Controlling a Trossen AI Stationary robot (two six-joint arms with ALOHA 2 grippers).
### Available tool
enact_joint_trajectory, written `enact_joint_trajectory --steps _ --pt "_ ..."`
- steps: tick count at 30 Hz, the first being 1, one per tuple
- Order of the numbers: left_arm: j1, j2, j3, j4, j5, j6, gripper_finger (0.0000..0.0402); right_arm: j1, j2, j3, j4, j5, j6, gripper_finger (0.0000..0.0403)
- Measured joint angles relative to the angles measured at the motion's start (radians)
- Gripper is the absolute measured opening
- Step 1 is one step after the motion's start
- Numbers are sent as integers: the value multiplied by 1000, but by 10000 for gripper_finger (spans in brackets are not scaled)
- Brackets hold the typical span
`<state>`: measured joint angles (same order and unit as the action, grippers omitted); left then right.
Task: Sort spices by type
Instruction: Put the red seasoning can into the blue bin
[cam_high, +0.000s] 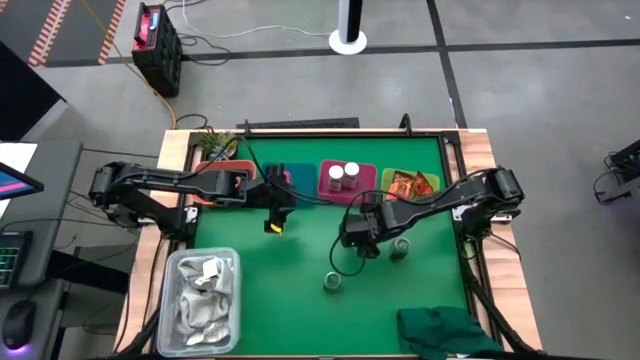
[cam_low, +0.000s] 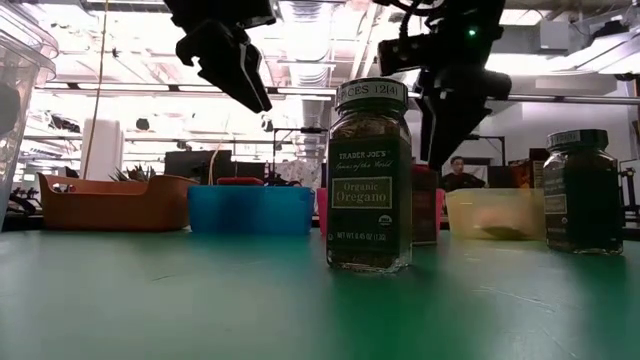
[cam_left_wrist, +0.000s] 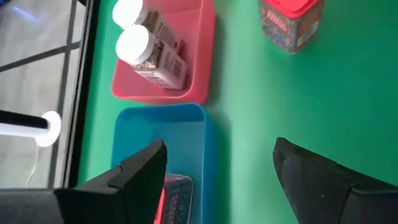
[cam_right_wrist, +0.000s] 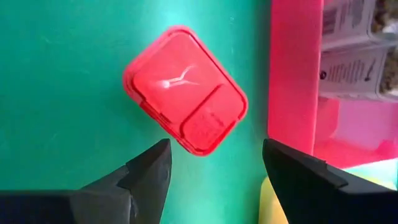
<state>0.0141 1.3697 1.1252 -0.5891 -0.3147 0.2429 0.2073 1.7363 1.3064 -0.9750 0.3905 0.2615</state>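
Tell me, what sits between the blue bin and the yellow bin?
The pink bin, holding two white-capped jars, sits between the blue bin and the yellow bin. The high view shows it.

Smooth matt green table mat (cam_high: 300, 300), glossy dark glass oregano jar (cam_low: 369, 190) with paper label, shiny red plastic square lid (cam_right_wrist: 185, 91), smooth pink plastic bin (cam_left_wrist: 198, 62), crumpled dark green cloth (cam_high: 445, 330), wooden table edge (cam_high: 178, 150)

Jar (cam_low: 369, 180): "Trader Joe's Organic Oregano"
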Motion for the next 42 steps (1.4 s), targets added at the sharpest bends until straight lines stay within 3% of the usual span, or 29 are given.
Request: enact_joint_trajectory --steps 10,14,19,23,32,42 --pt "0 0 0 64 130 -95 278 2 0 7 157 -14 82 286" --pt "0 2 0 104 161 -164 278 2 -10 59 101 -5 58 286" --pt "-8 41 0 218 165 -256 278 13 -106 70 -63 146 31 286" --pt "-22 118 0 373 165 -320 282 -20 -237 -19 -86 180 49 286" --pt "-80 337 72 569 129 -268 328 -59 -521 -259 41 195 183 286" --pt "-100 524 145 684 30 -338 372 -7 -599 -336 217 402 127 286"
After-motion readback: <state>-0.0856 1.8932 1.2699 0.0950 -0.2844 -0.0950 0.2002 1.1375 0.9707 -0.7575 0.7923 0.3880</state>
